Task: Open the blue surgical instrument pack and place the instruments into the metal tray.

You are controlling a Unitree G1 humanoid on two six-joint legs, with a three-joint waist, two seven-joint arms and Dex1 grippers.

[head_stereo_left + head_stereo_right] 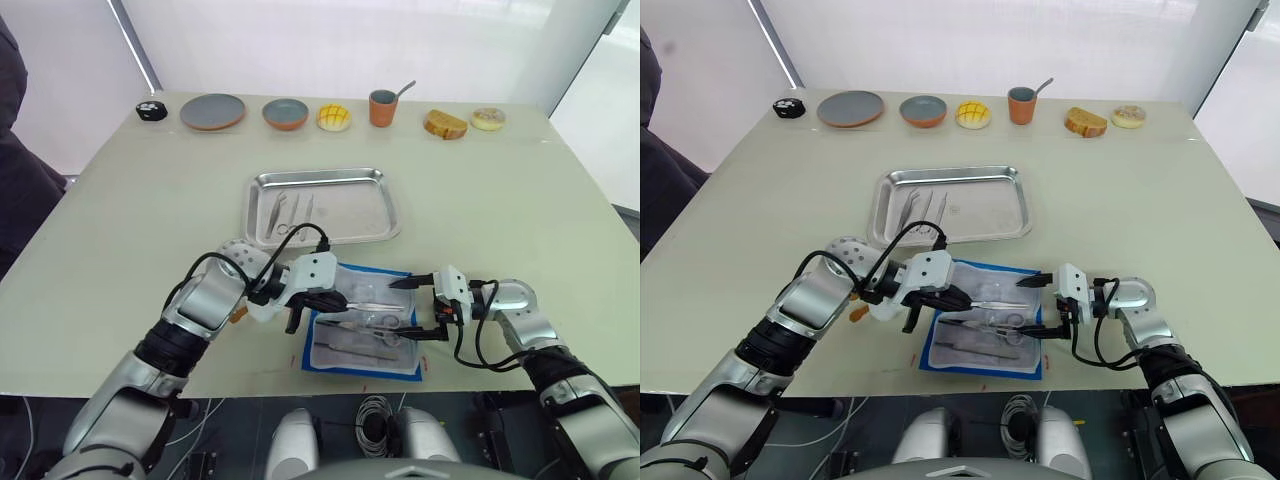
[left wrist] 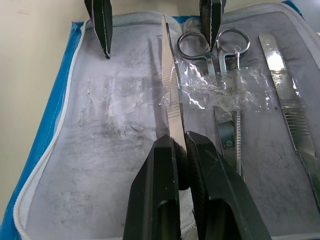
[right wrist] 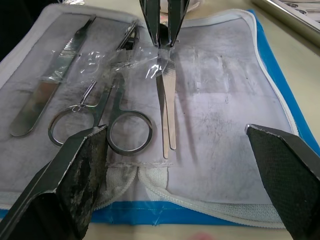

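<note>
**Inspector:** Start at the grippers and report their state.

**Operator:** My left gripper [image 2: 181,165] is clamped on one pair of tweezers [image 2: 170,95], gripping near one end. The tweezers lie on the white inner face of the blue pack [image 1: 400,278], and I cannot tell whether they are lifted off it yet. My right gripper [image 1: 421,309] stands with its fingers spread wide and holds nothing. It hovers at the right edge of the pack, and its fingers [image 3: 75,175] frame the free end of the held tweezers.

**Inspector:** What is the condition of the pack?

**Operator:** It is open and lies flat on the table [image 1: 520,210], near its front edge, just in front of the tray [image 1: 380,210]. I judge the opening step done.

**Inspector:** What is inside the pack?

**Operator:** Besides the tweezers I hold, I see scissors [image 3: 117,117] with two ring handles beside them. Beyond the scissors lies a flat, slim tool [image 3: 47,95]. A crumpled clear film [image 2: 220,87] crosses the tools.

**Inspector:** And in the tray?

**Operator:** Slim silver instruments [image 1: 295,212] lie in its left part, two or three as far as I can count. The rest of the tray floor is bare.

**Inspector:** How far along is the task?

**Operator:** I judge the transfer partly done. The held tweezers, the scissors and the flat tool are not yet in the tray. The film may snag on the tweezers as they lift.
</note>
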